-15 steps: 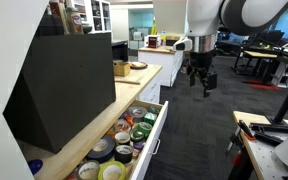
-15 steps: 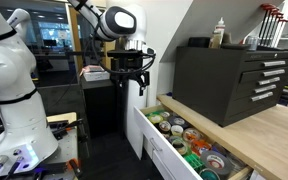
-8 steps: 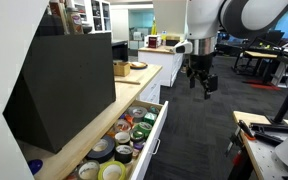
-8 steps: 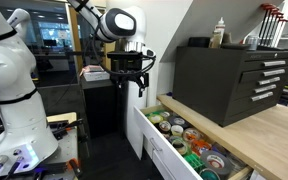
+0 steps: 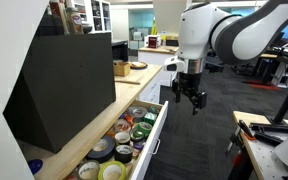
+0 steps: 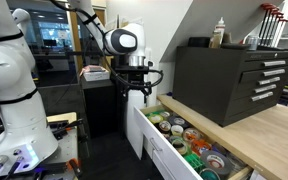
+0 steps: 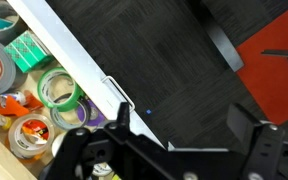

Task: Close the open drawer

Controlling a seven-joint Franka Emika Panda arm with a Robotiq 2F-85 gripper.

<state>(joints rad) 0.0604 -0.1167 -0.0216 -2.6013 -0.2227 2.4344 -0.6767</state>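
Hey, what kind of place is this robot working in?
Probably a robotics lab or workshop: a black tool chest sits on a wooden workbench, the open drawer is full of tape rolls, and a white robot body stands nearby.

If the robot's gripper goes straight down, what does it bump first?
Probably the dark floor beside the drawer; one of the gripper's fingers looks near the drawer's handle, but depth is unclear.

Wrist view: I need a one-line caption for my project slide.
Open black gripper hovers near the small metal handle of a long white open drawer holding coloured tape rolls.
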